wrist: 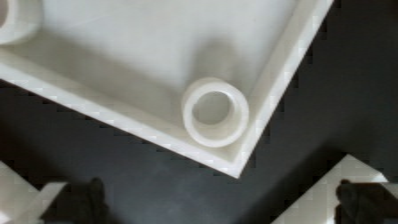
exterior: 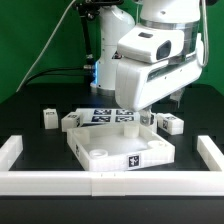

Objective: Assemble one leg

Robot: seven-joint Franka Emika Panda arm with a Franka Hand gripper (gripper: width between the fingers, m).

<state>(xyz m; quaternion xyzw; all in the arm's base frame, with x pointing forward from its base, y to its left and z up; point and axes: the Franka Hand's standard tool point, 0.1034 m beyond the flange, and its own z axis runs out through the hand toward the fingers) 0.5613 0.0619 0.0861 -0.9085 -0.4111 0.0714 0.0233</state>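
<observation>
The white square panel (exterior: 118, 146) with raised rim and corner sockets lies mid-table. Small white legs with square markers stand behind it: two on the exterior view's left (exterior: 47, 117) (exterior: 70, 122) and two on the right (exterior: 169, 124). My gripper (exterior: 150, 114) hangs low over the panel's far right corner, mostly hidden by the white wrist. In the wrist view the panel's corner (wrist: 160, 50) with its round socket (wrist: 215, 110) lies below the gripper (wrist: 222, 200). The dark fingertips (wrist: 80, 197) stand wide apart with black table and part of a white leg between them. It is open and holds nothing.
The marker board (exterior: 103, 113) lies behind the panel. A low white rail (exterior: 110, 184) runs along the front, with side pieces at left (exterior: 10, 150) and right (exterior: 211, 150). Cables and the arm's base stand at the back. White pieces show at the wrist view's corner (wrist: 365, 168).
</observation>
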